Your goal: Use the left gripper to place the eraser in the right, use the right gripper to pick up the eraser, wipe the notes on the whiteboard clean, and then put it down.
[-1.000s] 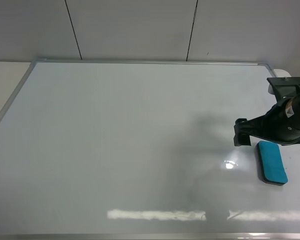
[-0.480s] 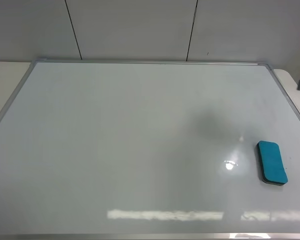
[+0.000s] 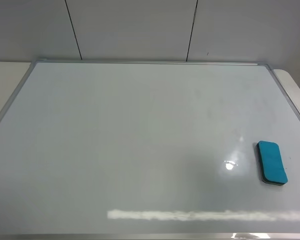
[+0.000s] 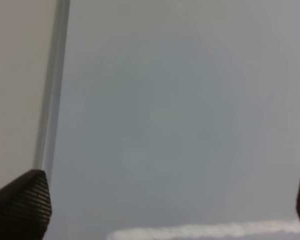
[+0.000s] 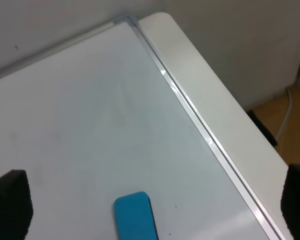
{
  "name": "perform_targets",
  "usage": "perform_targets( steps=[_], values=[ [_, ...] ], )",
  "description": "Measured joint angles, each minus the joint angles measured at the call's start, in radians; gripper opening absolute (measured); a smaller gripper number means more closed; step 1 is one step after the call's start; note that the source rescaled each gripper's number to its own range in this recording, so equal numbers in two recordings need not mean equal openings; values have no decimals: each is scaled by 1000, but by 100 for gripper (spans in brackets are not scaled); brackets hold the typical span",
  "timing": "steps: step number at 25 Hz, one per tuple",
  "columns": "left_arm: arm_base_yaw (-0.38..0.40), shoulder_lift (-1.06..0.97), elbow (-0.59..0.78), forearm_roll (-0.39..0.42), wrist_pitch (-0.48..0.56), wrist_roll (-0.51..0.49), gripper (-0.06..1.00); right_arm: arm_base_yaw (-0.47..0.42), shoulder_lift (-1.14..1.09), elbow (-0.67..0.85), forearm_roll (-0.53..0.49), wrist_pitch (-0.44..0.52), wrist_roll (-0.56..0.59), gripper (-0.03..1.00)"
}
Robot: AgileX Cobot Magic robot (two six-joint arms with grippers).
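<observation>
Whiteboard fills most of the high view, glossy white, thin silver frame, lying flat on a pale table. Ceiling light reflects as a bright streak near the board's near edge.

Eraser: teal-blue block with dark base, lying flat on the board surface near its right edge, toward the near right corner. Nothing touches it. Right wrist view shows the same eraser on the board, just inside the frame.

No legible writing, brand or label on board or eraser. Only faint grey smudges on the surface in the right wrist view; no readable marks.

Neither arm shows in the high view.

Left gripper: only the two dark fingertips show at the sides of its wrist view, spread wide, bare board between them, beside the frame edge. Released, empty.

Right gripper: fingertips spread wide at the view's sides, above the eraser, not touching it. Released, empty.
</observation>
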Motion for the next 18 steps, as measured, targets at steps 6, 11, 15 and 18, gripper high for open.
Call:
perform_targets(
  steps=[6, 11, 15, 18],
  values=[
    [0, 0, 0, 0, 0, 0, 100, 0, -206, 155, 30, 79, -58, 100],
    [0, 0, 0, 0, 0, 0, 100, 8, -206, 212, 90, 47, -126, 100],
    [0, 0, 0, 0, 0, 0, 100, 8, -206, 212, 105, 46, -148, 100],
    [0, 0, 0, 0, 0, 0, 100, 8, -206, 212, 105, 46, -151, 100]
  ],
)
